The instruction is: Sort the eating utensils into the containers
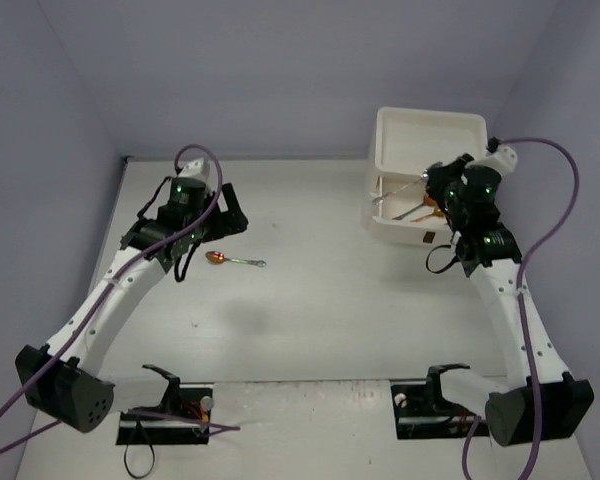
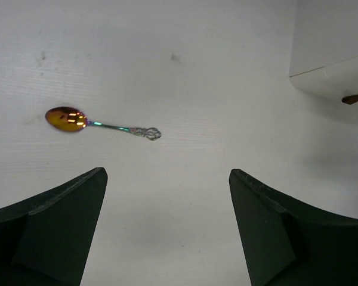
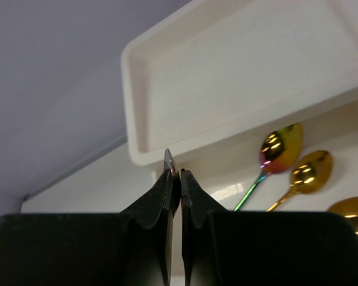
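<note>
One gold-bowled spoon with a teal handle lies on the table; it also shows in the left wrist view. My left gripper hangs open and empty just behind it. The cream-white cabinet stands at the back right with its top drawer pulled out. Gold spoons lie in that drawer. My right gripper is over the open drawer, shut on a thin silver utensil. Only its tip shows between the fingers in the right wrist view.
The cabinet corner with a small brown handle shows at the top right of the left wrist view. Purple walls close in the table at the back and sides. Both arm bases sit at the near edge.
</note>
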Robot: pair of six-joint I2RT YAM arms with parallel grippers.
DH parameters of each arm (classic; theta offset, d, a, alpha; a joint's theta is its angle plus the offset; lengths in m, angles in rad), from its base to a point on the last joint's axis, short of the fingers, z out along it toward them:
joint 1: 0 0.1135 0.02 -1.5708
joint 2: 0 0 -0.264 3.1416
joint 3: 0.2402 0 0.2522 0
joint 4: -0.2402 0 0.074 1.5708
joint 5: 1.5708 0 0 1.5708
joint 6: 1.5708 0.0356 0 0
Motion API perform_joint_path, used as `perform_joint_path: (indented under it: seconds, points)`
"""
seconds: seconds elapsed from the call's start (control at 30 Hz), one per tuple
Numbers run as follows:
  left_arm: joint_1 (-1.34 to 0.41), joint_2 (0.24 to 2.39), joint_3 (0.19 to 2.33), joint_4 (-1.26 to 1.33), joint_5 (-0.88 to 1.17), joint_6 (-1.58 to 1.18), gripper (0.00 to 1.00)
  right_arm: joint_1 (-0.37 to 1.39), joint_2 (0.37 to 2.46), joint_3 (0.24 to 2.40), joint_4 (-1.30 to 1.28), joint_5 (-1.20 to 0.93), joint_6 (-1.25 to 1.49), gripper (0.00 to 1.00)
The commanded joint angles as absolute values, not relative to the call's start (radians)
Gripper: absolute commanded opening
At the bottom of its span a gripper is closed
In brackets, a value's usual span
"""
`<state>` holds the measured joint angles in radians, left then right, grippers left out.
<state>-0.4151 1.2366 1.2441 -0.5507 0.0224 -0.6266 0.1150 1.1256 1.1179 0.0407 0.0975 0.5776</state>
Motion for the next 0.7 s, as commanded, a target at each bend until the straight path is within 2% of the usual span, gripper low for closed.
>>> perform_joint_path:
  seconds: [0.0,0.07,0.33,0.47,0.67]
  points:
    - [-0.396,1.194,1.193,-0.556,0.012,-0.697,0.81,-0.009,1.102,1.099,0.099,0.145,0.693,0.0]
    - [-0.391,1.196,1.163,-0.561,0.009,-0.726,0.81,-0.031,1.122,1.098,0.09,0.172,0.701,0.02]
    - [-0.353,1.27,1.11,-0.558,0.009,-0.763,0.81,-0.055,1.178,1.089,0.084,0.15,0.707,0.38]
    - [-0.285,1.307,1.093,-0.555,0.015,-0.729,0.81,-0.055,1.17,1.107,0.08,0.12,0.641,0.51]
    - [-0.145,1.39,1.081,-0.513,0.1,-0.634,0.79,-0.051,1.148,1.135,0.069,0.061,0.565,0.58]
